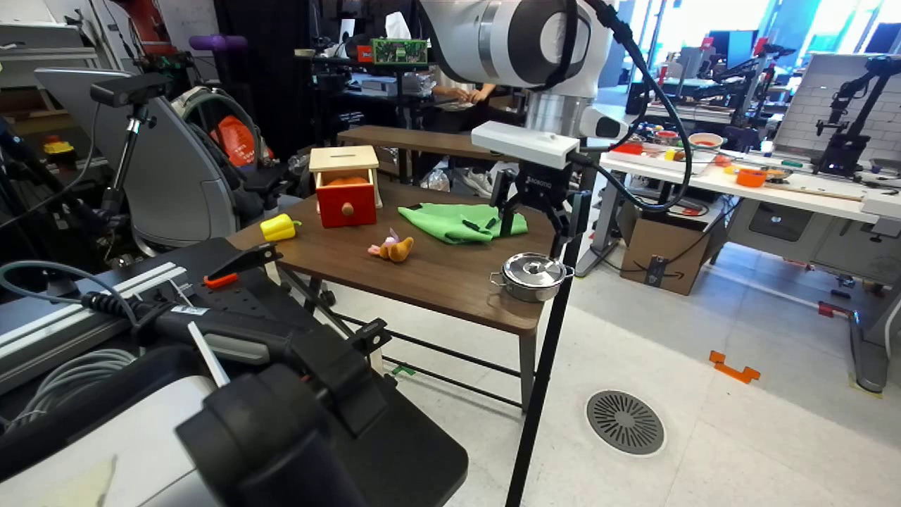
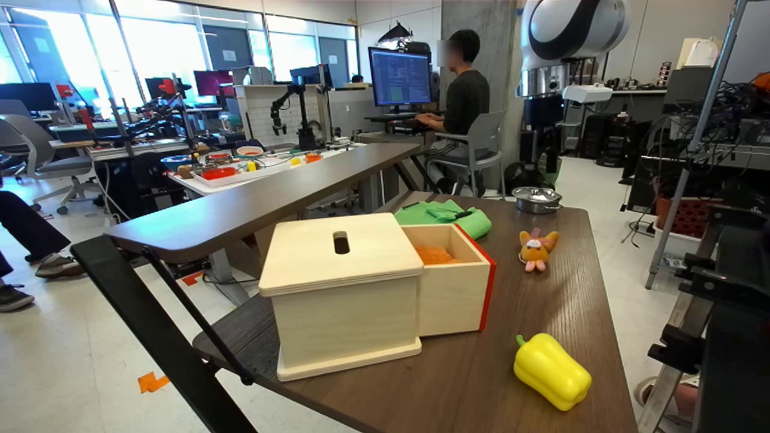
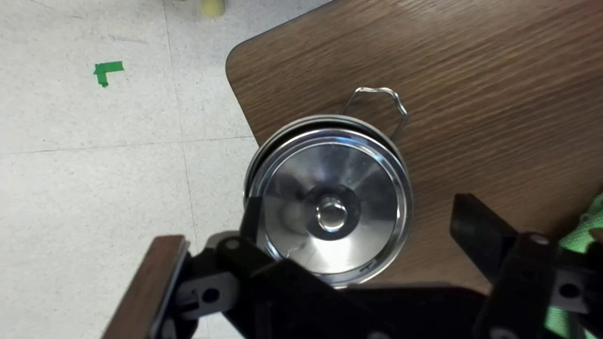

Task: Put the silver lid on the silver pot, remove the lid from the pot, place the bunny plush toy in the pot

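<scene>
The silver lid (image 1: 533,269) sits on the silver pot (image 1: 536,292) at a corner of the brown table. In the wrist view the lid (image 3: 334,169) lies slightly off-centre, with a dark gap along the pot's rim (image 3: 325,118). My gripper (image 1: 531,241) is open and empty above the pot. In the wrist view the gripper (image 3: 359,207) has one fingertip over the lid's left edge and the other over bare table at the right. The lid (image 2: 537,193) and pot (image 2: 537,208) also show in an exterior view. The orange-brown bunny plush toy (image 1: 395,248) lies mid-table, also seen here (image 2: 535,249).
A green cloth (image 1: 454,222) with dark pieces on it lies near the pot. A wooden box (image 2: 346,319) with an open red-fronted drawer (image 1: 346,205) holds something orange. A yellow pepper (image 2: 552,371) lies at the table's far end from the pot. The table's edge (image 3: 242,101) runs beside the pot.
</scene>
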`<state>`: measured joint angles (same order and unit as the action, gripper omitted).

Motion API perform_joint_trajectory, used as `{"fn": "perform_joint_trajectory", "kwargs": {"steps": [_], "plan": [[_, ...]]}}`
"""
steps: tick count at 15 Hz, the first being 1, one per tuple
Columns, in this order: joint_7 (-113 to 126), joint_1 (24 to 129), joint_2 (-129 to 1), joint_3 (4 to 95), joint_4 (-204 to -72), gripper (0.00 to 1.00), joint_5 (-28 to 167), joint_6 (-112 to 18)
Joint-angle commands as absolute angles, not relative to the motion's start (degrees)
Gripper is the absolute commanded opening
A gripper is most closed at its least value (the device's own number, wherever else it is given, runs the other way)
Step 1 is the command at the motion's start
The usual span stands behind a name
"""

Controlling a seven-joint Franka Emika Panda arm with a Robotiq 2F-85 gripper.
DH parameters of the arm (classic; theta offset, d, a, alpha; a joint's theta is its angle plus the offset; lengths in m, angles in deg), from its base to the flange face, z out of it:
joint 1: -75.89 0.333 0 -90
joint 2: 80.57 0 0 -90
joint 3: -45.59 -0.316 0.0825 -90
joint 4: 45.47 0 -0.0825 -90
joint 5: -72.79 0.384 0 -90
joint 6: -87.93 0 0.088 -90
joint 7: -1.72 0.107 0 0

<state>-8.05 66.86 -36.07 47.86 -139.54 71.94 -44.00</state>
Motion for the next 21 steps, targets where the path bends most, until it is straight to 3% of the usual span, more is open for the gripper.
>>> {"fn": "perform_joint_trajectory", "kwargs": {"steps": [1, 2, 4, 8, 9, 11, 13, 14, 16, 21], "plan": [[-7.43, 67.5, -34.49, 48.51, -137.68, 1.0, 71.0, -42.28], [-7.26, 67.62, -34.13, 48.69, -137.56, 0.75, 70.82, -42.66], [-7.21, 67.72, -33.48, 48.85, -137.1, 0.66, 70.66, -42.52], [-6.73, 67.93, -32.08, 49.36, -135.8, 0.34, 70.34, -42.6], [-6.49, 67.98, -31.68, 49.53, -135.24, 0.75, 70.29, -42.54], [-6.11, 68.05, -31.06, 49.81, -134.26, 0.72, 70.16, -42.55], [-5.99, 68.05, -30.39, 49.97, -133.3, 0.83, 70.04, -42.57], [-6.03, 68.06, -30.06, 50.06, -132.99, 0.41, 69.9, -42.74], [-6.07, 68.1, -29.45, 50.26, -132.3, 0.45, 69.38, -42.68], [-5.96, 68.03, -28.8, 50.33, -131.29, 0.07, 68.51, -42.6]]}}
